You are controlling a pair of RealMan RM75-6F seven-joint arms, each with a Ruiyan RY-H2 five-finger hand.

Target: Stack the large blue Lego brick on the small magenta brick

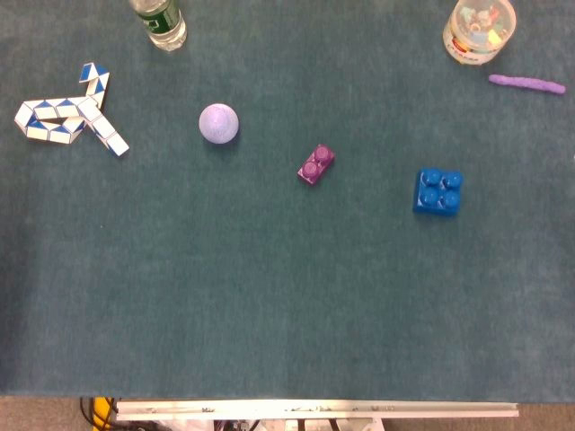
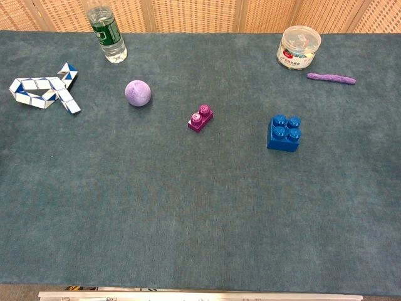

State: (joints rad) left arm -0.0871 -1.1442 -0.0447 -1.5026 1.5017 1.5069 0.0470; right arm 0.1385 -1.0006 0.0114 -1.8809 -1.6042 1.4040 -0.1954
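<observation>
Head view — two bricks on table, neither hand in view, so finger state cannot be told.
Large blue brick [image 1: 437, 191] lies well apart from small magenta brick [image 1: 315, 164], both studs-up, untouched — stacking not begun; next move likely calls for the right hand, nearer side, to grasp blue.

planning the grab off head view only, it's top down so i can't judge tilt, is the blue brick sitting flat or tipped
Observer: Chest view shows the blue brick flat on the table, side walls upright, studs up.
Operator: and the magenta one, same
Observer: Yes, the magenta brick also lies flat with its studs up, and from the side it looks lower than the blue brick.
</observation>
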